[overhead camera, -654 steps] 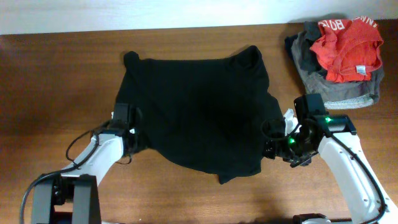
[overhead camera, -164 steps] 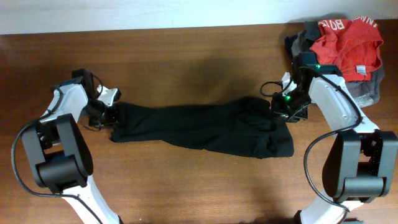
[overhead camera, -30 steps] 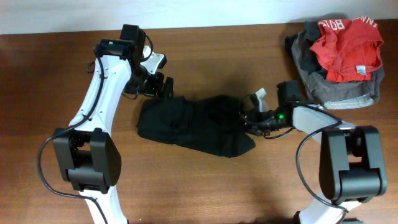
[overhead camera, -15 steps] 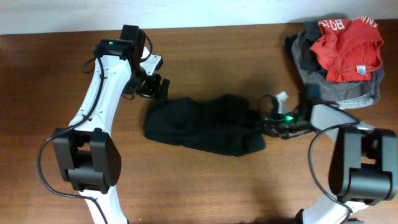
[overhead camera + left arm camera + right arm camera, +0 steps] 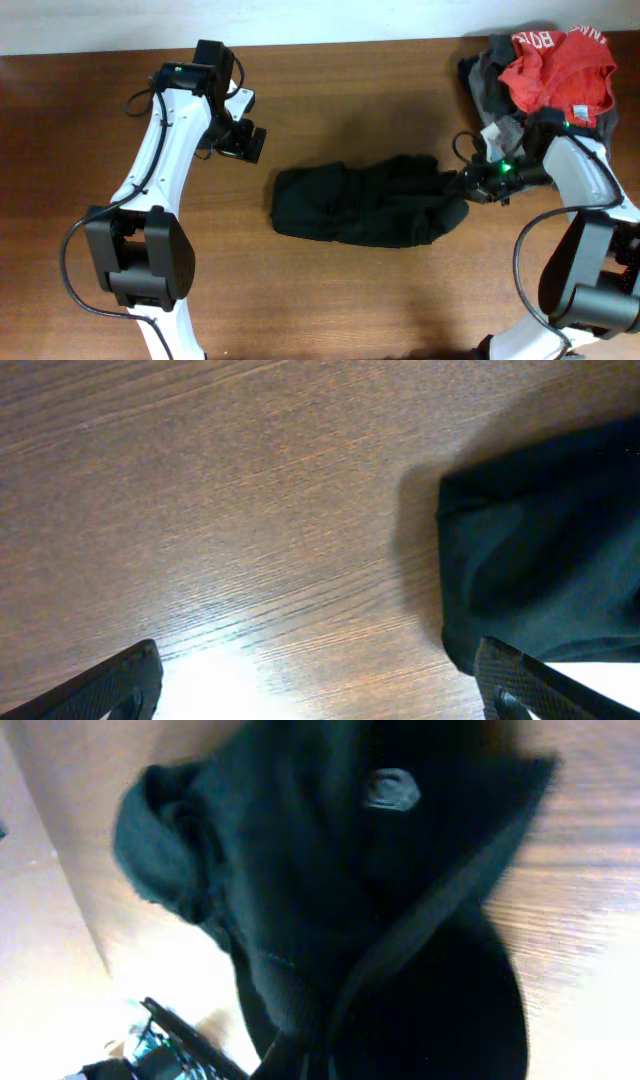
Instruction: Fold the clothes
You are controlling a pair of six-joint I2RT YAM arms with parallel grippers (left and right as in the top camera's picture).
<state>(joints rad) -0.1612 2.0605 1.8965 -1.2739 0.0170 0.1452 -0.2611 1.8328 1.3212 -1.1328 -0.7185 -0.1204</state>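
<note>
Now the black garment lies bunched on the counter; the right jaws are closed, apparently pinching its right end; the left jaws gape wide, near its far-left corner.

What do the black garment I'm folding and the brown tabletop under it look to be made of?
The bunched black garment: soft, matt knit cloth, probably cotton jersey; it creases and slumps in loose folds. The brown tabletop: wood or wood-look laminate, semi-gloss; it shows streaked grain and a patch of light glare.
</note>
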